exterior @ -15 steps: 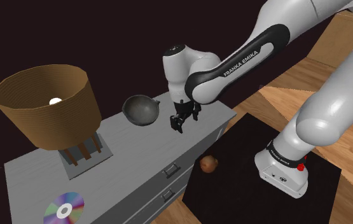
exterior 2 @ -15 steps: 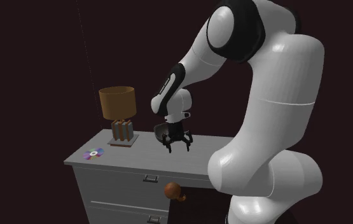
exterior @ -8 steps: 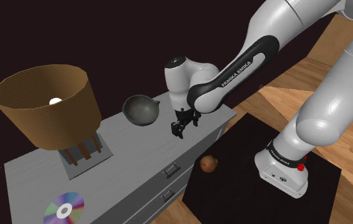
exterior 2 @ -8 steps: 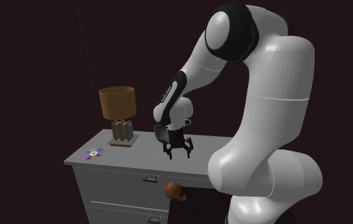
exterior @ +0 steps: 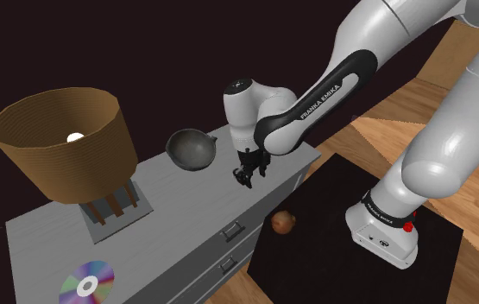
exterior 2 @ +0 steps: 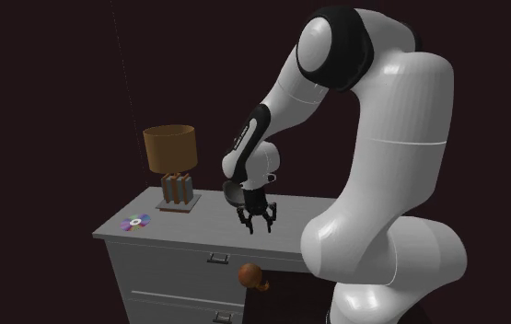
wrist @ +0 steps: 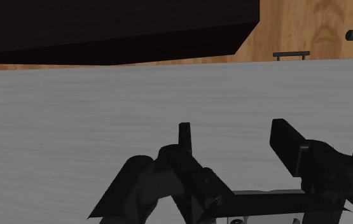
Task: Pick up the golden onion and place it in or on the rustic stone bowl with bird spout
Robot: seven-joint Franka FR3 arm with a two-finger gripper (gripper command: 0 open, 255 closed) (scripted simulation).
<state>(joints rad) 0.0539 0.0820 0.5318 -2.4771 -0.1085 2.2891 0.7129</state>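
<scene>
Right now the gripper (exterior: 248, 177) hangs low over the grey dresser top (exterior: 185, 207), pointing down, its two black fingers (wrist: 286, 143) standing apart with nothing between them. Near it, toward the shoulder view's left, the dark round bowl (exterior: 192, 148) sits on the same top. The brown onion (exterior: 283, 222) lies well apart from the gripper, lower down on the black stand (exterior: 332, 199), beside the dresser's drawers and near the arm's white base. Farther along the top stand a lamp with a brown shade (exterior: 65, 142) and a shiny disc (exterior: 87, 281)
</scene>
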